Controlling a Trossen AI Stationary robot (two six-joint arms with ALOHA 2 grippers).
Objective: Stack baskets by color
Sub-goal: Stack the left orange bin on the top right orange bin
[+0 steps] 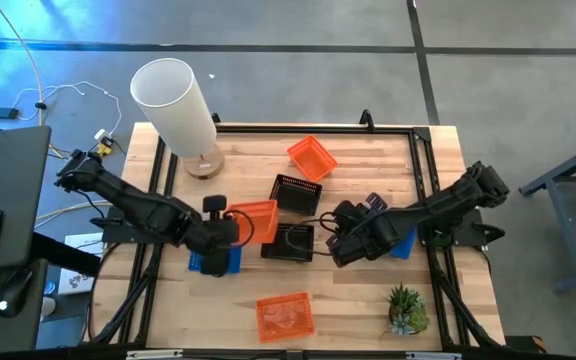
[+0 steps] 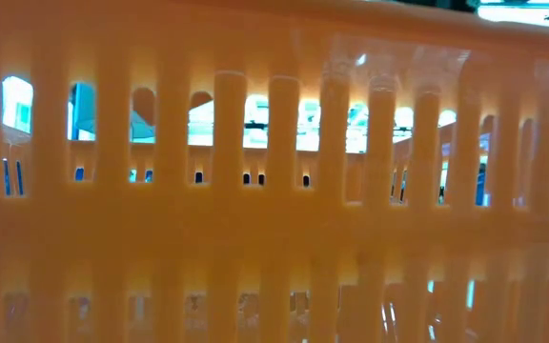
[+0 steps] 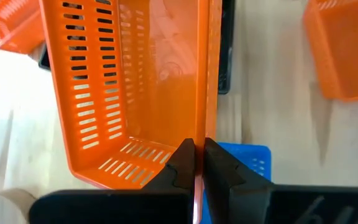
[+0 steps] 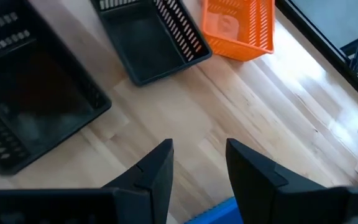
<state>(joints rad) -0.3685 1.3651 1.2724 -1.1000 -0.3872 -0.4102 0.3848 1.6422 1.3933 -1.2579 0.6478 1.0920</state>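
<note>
Pale wooden planks form the desk [image 1: 368, 170], which is framed by black rails and surrounded by grey floor. On its far left corner a tall white cylinder [image 1: 175, 103] is stood, and a small green potted plant [image 1: 406, 308] is seen at the near right corner.

The left gripper [image 3: 199, 163] is closed on the thin side wall of an orange slotted plastic basket [image 1: 253, 220], which is held near the middle of the desk, just above a blue plastic basket [image 1: 216, 261]. A second orange basket [image 1: 311, 157] is set tilted toward the far side, and a third orange basket [image 1: 285, 315] lies at the near edge, filling the low view.

Two black mesh baskets [image 1: 297, 193] lie beside each other at the centre, one nearer the far side and one [image 1: 288, 242] nearer the front.

The right gripper [image 4: 199, 163] is held open over bare wood just right of the black baskets, with nothing between its fingers. Another blue basket [image 1: 404, 244] is partly hidden beneath the right arm.
</note>
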